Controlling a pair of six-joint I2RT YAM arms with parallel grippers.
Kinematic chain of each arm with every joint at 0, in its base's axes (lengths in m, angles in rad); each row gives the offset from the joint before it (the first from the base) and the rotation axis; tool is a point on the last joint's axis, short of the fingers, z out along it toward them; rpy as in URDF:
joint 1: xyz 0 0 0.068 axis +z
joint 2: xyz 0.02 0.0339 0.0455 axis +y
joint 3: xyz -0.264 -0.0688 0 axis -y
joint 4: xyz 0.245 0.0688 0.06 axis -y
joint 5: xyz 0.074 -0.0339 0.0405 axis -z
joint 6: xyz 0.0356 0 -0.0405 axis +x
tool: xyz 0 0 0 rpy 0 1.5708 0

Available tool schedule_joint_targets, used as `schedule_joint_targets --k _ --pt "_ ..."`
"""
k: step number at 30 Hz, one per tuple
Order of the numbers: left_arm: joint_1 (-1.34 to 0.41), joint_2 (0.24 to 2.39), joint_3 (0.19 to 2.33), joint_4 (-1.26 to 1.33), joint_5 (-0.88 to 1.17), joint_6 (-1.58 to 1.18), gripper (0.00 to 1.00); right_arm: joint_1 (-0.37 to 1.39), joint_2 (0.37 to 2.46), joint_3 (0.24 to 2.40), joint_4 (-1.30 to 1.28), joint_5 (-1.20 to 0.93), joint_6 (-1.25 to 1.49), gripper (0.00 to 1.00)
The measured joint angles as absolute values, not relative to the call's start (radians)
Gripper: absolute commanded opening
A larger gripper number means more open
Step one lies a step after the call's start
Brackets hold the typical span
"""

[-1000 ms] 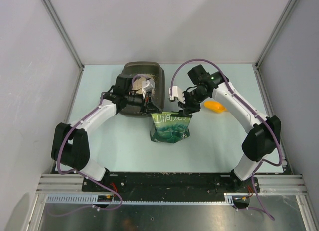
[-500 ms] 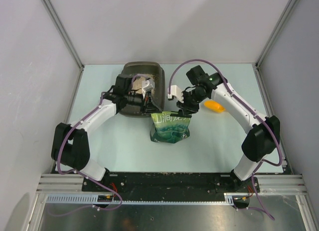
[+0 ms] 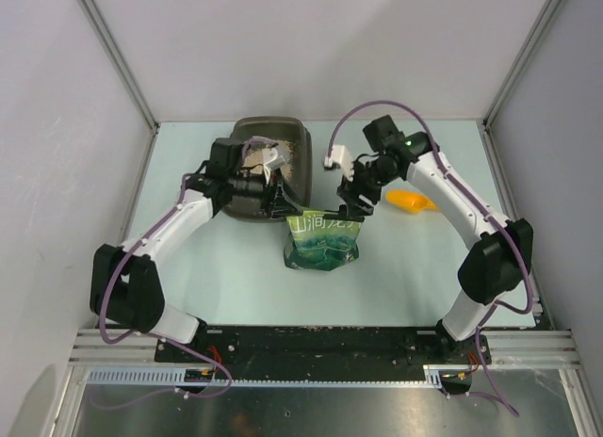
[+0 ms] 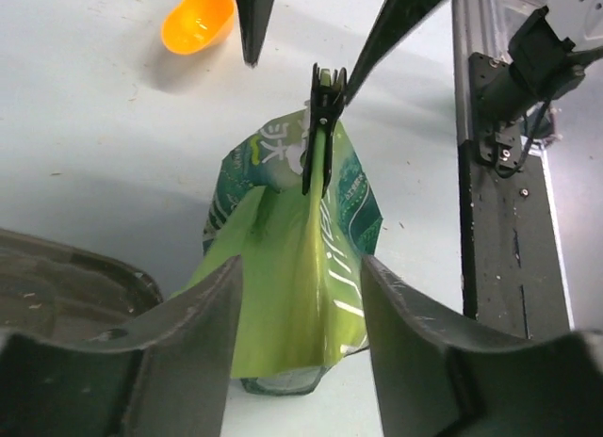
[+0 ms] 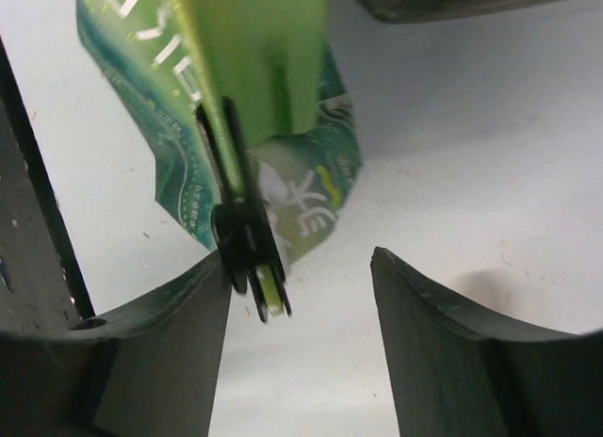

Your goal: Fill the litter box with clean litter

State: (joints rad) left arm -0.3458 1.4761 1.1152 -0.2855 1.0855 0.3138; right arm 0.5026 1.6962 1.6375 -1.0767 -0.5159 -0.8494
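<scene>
Jaws of the left tool [image 4: 301, 264] and right tool [image 5: 300, 258] are standing apart, each straddling the clipped top edge of the green pouch [image 3: 322, 241], just beside the litter box [image 3: 269, 126].

walls: white back wall [image 3: 320, 41] at top, left wall [image 3: 47, 173], right wall [image 3: 570, 173], all plain | upper corners: slanting metal posts [image 3: 113, 51] | centre: pale green table [image 3: 236, 291] | bottom: metal rail [image 3: 546, 347] | light: even, soft shadows
</scene>
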Motion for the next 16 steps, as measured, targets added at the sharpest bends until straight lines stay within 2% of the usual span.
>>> schedule_joint_targets --k 1,2,3,4,7,13,16 --pt "-0.340 1.467 1.121 -0.296 1.073 0.314 0.74 0.485 1.696 1.657 -1.077 -0.523 -0.822 0.88" --pt "-0.332 1.457 1.128 -0.304 1.061 0.314 0.81 0.468 1.696 1.676 -1.074 -0.530 -0.801 0.99" --pt "-0.322 1.447 1.139 -0.313 1.039 0.314 0.97 0.447 1.696 1.700 -1.069 -0.539 -0.758 1.00" --pt "-0.313 1.436 1.150 -0.320 1.010 0.316 1.00 0.424 1.694 1.722 -1.056 -0.542 -0.719 1.00" --pt "-0.291 1.393 1.176 -0.344 0.889 0.334 1.00 0.376 1.668 1.741 -0.968 -0.488 -0.592 1.00" --pt "-0.276 1.322 1.183 -0.362 0.627 0.366 1.00 0.419 1.555 1.573 -0.717 -0.062 -0.339 1.00" --pt "-0.273 1.319 1.182 -0.362 0.522 0.355 1.00 0.451 1.544 1.502 -0.659 0.072 -0.297 1.00"
